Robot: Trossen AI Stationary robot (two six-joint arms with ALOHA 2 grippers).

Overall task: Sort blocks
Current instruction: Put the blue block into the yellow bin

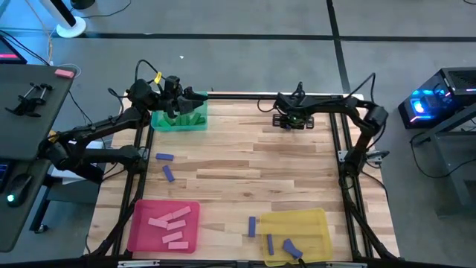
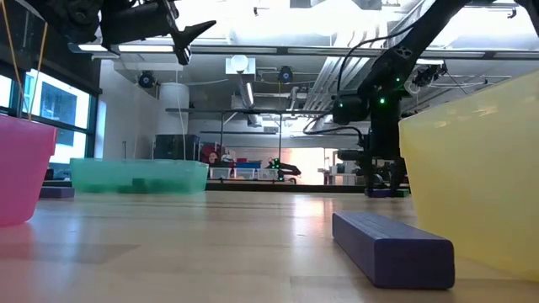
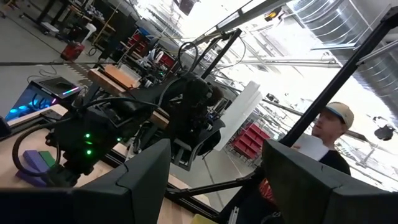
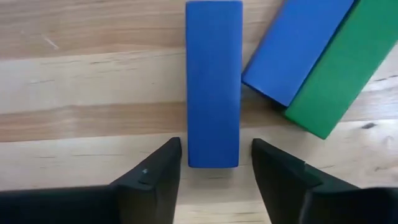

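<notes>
My right gripper [image 1: 292, 123] points down at the table's far right, open. Its two fingers stand on either side of one end of a blue block [image 4: 213, 81] lying flat on the wood, with a thin gap on each side. Beside that block lie another blue block [image 4: 295, 43] and a green block [image 4: 348, 68], side by side. My left gripper [image 1: 195, 97] hangs open above the green tray [image 1: 178, 119] with nothing between its fingers [image 3: 149, 174]. More blue blocks [image 1: 164, 157] [image 1: 169, 173] [image 1: 252, 226] lie loose on the table.
A pink tray [image 1: 137, 208] with several pink blocks [image 1: 167, 219] stands at the near left. A yellow tray [image 1: 320, 216] with blue blocks [image 1: 269, 244] stands at the near right. A person [image 3: 329, 124] shows beyond the table.
</notes>
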